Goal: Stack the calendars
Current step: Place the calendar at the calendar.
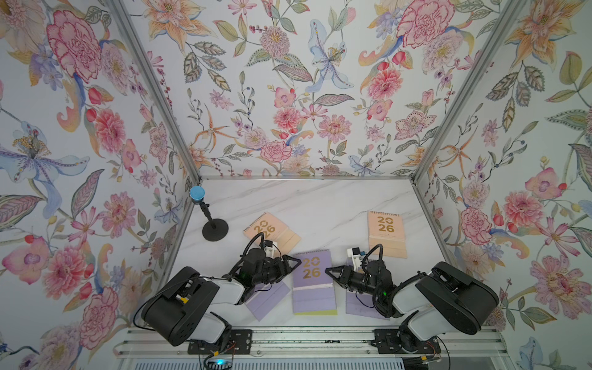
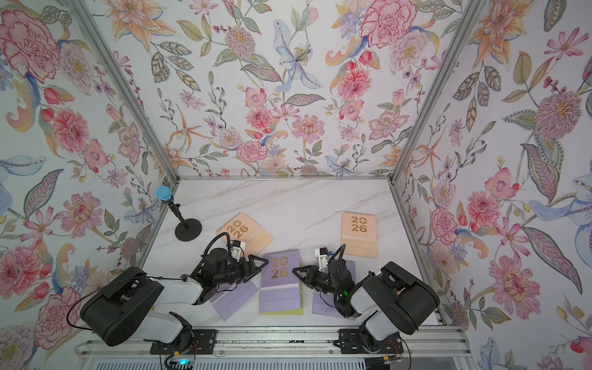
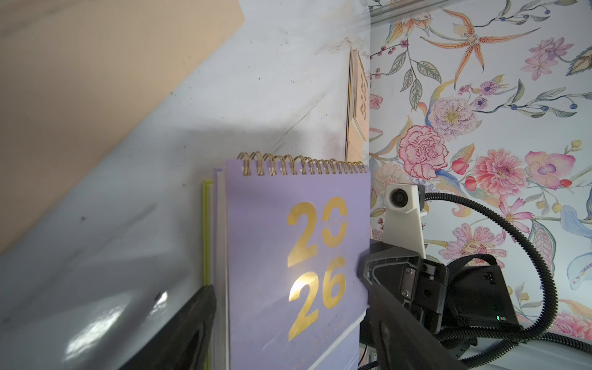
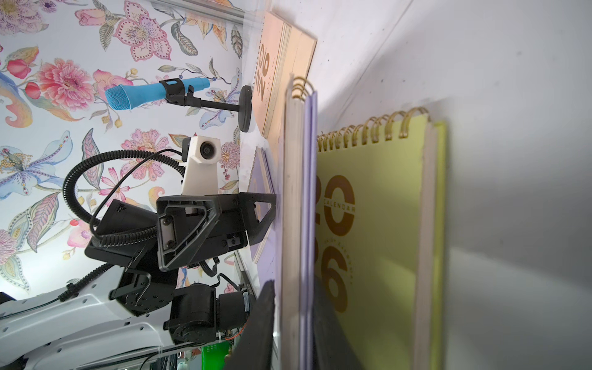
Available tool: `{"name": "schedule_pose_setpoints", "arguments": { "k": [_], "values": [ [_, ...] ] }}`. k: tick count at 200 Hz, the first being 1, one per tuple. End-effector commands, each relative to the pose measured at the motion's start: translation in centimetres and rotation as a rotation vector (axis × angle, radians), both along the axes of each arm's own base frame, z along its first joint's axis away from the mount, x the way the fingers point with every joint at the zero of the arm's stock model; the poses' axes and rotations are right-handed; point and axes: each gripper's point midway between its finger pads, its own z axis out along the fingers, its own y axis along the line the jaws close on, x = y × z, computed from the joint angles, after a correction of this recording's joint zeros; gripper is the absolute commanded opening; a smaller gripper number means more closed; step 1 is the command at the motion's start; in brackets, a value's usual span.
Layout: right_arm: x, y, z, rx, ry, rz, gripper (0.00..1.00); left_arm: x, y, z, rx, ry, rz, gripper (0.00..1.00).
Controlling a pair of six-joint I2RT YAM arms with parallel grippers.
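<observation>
On the desk [image 1: 320,198] lie two peach calendars [image 1: 272,229] [image 1: 386,237], three lilac calendars [image 1: 312,272] [image 1: 269,298] [image 1: 354,307] and one yellow-green calendar [image 4: 384,224], six in all. There is one blue microphone [image 1: 197,193] on one black stand [image 1: 215,229], and two robot arms [image 1: 192,298] [image 1: 448,294].

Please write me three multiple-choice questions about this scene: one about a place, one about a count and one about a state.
1. What lies directly under the middle lilac calendar?
A the yellow-green calendar
B a red book
C a blue folder

2. How many peach calendars are in view?
A one
B two
C three

3. The left gripper is:
A shut on a peach calendar
B open
C out of view

Answers:
1 A: a yellow-green edge shows beneath the lilac one in both top views.
2 B: two lie apart on the far side.
3 B: its fingers stand wide apart in the left wrist view.
</observation>
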Motion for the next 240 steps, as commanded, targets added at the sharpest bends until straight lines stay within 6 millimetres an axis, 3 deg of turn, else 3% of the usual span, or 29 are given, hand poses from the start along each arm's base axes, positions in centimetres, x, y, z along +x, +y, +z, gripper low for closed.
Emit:
{"name": "schedule_pose_setpoints", "arguments": {
  "k": [1, 75, 133, 209, 240],
  "values": [
    [0.4, -0.1, 0.8, 0.005, -0.036, -0.013, 0.27, 0.0, -0.5, 0.3, -0.021, -0.008, -0.003, 0.79],
    [0.3, -0.7, 0.7, -0.042, -0.034, -0.016, 0.40, -0.1, -0.8, 0.4, -0.027, -0.009, -0.007, 0.79],
    [1.5, -2.4, 1.0, -0.069, -0.034, -0.062, 0.49, -0.1, -0.7, 0.2, -0.024, -0.004, -0.004, 0.79],
    [1.4, -3.4, 1.1, -0.129, -0.029, -0.076, 0.60, 0.4, -1.1, 0.2, -0.020, -0.007, -0.007, 0.80],
    [1.4, -4.7, 1.0, -0.163, -0.017, -0.115, 0.66, 0.7, -1.3, 0.3, -0.022, -0.010, -0.011, 0.81]
  ]
}}
